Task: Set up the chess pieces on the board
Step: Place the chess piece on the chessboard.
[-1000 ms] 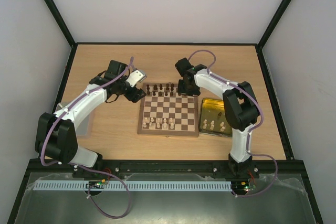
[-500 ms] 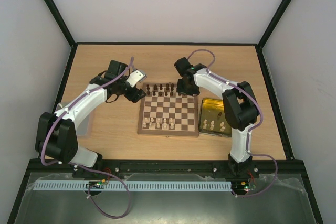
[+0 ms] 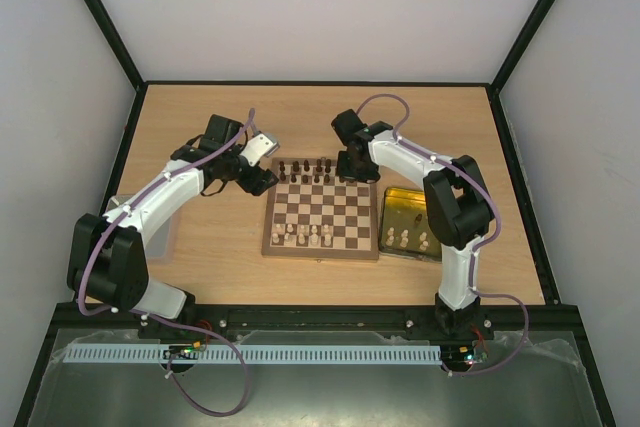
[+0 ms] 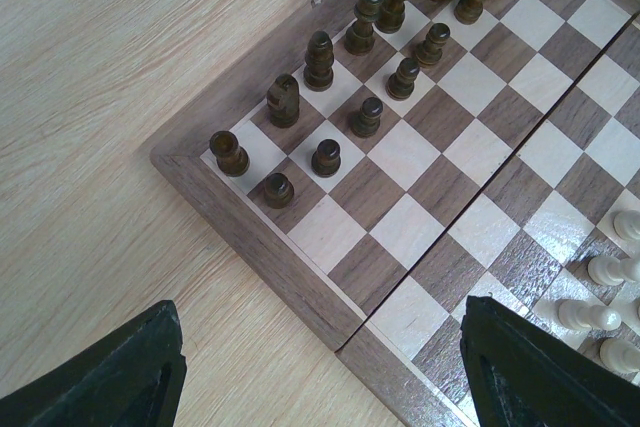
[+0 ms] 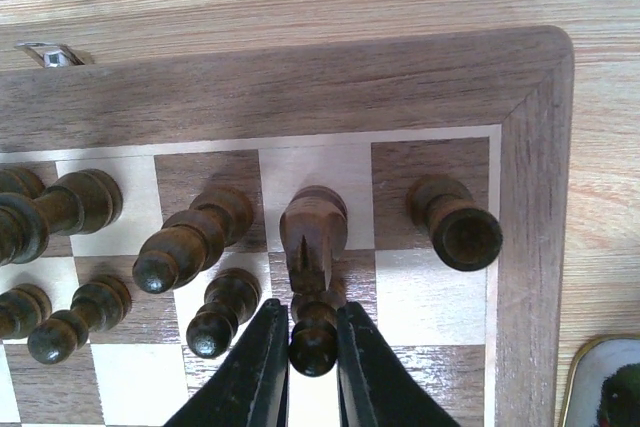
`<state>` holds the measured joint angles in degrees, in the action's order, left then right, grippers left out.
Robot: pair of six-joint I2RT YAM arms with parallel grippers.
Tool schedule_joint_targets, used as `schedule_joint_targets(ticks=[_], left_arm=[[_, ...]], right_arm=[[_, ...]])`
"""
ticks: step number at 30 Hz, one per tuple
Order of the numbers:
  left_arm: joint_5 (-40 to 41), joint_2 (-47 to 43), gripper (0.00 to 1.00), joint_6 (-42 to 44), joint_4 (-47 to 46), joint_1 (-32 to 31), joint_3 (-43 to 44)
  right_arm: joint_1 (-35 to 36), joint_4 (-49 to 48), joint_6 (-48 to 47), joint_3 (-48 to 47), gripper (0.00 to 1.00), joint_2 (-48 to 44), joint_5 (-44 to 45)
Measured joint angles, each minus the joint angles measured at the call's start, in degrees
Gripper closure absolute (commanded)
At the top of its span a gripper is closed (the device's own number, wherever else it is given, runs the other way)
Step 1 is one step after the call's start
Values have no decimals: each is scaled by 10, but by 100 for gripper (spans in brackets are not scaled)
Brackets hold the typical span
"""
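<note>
The board [image 3: 322, 215] lies mid-table. Dark pieces [image 3: 305, 169] line its far rows, pale pieces [image 3: 310, 236] its near rows. My right gripper [image 5: 312, 347] is over the board's far right corner [image 3: 352, 169], shut on a dark pawn [image 5: 314, 337] that stands just in front of the dark knight [image 5: 313, 232]. A dark rook [image 5: 455, 224] stands in the corner square. My left gripper [image 4: 320, 367] is open and empty, hovering over the board's left edge [image 3: 262, 179] near a dark rook [image 4: 230, 152] and pawns [image 4: 325, 157].
A shiny gold tray [image 3: 410, 224] right of the board holds several pale pieces [image 3: 408, 238]. A grey tray [image 3: 165, 232] lies at the left under the left arm. Black frame posts border the table.
</note>
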<state>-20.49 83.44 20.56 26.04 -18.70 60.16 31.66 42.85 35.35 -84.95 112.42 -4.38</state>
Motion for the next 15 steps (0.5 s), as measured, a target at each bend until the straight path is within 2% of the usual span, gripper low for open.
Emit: schedule_joint_targets(ticks=[7, 15], left_arm=[[0, 0, 24, 0, 0, 0, 0], [0, 0, 24, 0, 0, 0, 0]], right_arm=[[2, 1, 0, 0, 80, 0, 0], [2, 2, 0, 0, 79, 0, 0]])
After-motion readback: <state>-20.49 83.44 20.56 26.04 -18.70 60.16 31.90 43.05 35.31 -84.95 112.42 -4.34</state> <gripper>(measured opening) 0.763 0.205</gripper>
